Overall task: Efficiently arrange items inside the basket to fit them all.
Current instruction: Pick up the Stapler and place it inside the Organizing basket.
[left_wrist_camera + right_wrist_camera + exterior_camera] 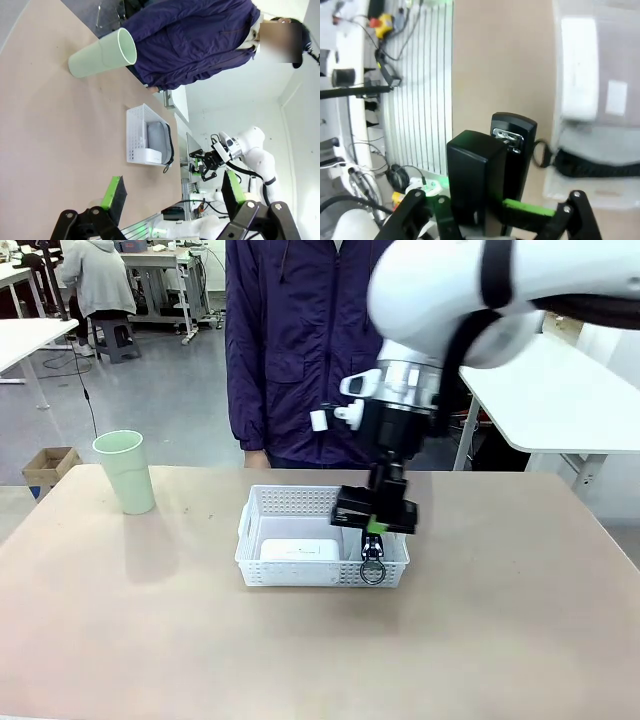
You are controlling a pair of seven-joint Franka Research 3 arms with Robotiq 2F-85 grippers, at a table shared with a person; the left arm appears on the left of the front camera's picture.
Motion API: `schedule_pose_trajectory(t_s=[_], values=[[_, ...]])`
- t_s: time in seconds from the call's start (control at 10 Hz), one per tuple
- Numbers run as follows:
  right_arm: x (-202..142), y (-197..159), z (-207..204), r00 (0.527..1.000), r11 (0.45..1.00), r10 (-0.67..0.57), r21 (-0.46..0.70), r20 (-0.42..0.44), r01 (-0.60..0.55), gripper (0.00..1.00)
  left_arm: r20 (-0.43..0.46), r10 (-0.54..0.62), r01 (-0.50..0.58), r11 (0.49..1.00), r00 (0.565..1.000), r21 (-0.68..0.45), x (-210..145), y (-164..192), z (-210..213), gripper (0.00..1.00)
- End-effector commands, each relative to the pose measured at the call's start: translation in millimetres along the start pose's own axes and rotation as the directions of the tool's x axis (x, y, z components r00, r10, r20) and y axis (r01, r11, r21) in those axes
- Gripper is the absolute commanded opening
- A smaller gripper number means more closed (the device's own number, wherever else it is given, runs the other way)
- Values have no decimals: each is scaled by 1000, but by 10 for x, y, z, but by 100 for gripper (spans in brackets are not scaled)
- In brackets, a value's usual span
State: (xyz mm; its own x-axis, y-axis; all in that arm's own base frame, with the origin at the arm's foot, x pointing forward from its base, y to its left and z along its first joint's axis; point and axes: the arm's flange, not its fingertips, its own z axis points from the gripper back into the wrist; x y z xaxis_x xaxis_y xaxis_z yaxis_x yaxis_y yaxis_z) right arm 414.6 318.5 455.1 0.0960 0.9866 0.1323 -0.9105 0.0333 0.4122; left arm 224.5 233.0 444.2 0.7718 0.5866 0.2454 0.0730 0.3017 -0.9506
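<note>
Though amid white desks [560, 400], beige tabletop [150, 630].

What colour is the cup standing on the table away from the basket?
The cup is pale green, unpatterned; it shows best in the front view.

And there's the right arm [450, 290], glossy white rounded shells, a black band at the joint, a silver wrist ring [405, 380]. The right gripper [375, 532] is black with green pads. The left gripper [171, 180] is the same black linkage, screws showing. The person's jacket [300, 340] is dark navy with long sleeves.
</note>
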Motion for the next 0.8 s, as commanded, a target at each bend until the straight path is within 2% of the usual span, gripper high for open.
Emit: schedule_pose_trajectory(t_s=[0.0,0.2,0.3,0.4,0.5,0.7], values=[[421,-220,24,999,999,12,-34,-43,-13,20,7,-17,17,1000,1000,-19,10,-17,5,100],[713,-369,-154,998,994,54,-91,-28,-56,20,7,-17,17,1000,1000,-19,10,-17,5,100],[640,-376,-146,998,992,70,-106,-5,-70,20,7,-17,17,1000,1000,-19,10,-17,5,100],[370,-276,-62,1000,989,-14,-149,21,17,20,7,-17,17,1000,1000,-19,10,-17,5,100],[712,-371,-216,997,995,77,-57,-12,-77,20,7,-17,17,1000,1000,-19,10,-17,5,100],[626,-412,-140,998,994,57,-88,3,-56,20,7,-17,17,1000,1000,-19,10,-17,5,100]])
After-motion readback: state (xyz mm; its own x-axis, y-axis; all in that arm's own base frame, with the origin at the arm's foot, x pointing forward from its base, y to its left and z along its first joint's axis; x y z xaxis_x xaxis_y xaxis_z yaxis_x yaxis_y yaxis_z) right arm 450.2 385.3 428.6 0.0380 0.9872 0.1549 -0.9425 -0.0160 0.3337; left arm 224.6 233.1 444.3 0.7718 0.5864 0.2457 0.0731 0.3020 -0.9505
